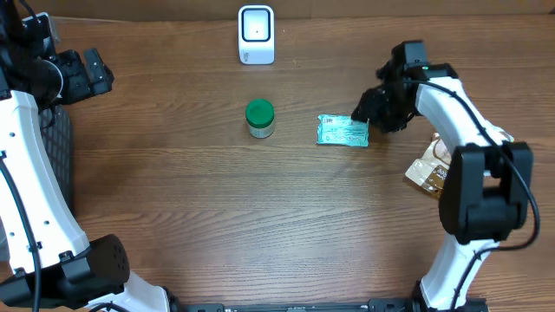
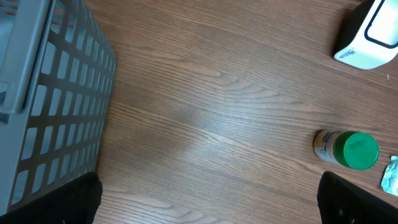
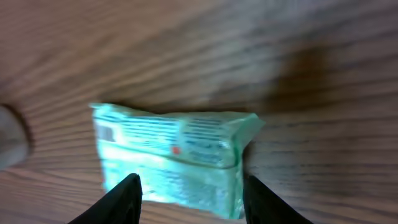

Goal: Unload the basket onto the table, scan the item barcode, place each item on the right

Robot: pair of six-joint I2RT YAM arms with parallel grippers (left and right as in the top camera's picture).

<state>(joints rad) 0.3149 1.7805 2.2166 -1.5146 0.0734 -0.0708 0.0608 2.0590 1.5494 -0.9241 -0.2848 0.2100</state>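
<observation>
A: Now, table (image 1: 173, 217), wood; scanner (image 1: 256, 35), far edge; teal packet (image 1: 343, 131) lies flat, well short of it, under right gripper (image 3: 194, 199).
B: Right gripper half-spread, holding nothing; left gripper (image 1: 94, 74) wide, idle. Advice: pinch clear of barcode (image 3: 107, 132), face it scannerward.

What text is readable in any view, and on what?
No text can be quoted; none is legible.
packet: white print lines and what looks like a barcode, blurred.
scanner: blue wording on its side, too small to read.
bottle: label print, too small to read.
bag: markings too small to read.
</observation>
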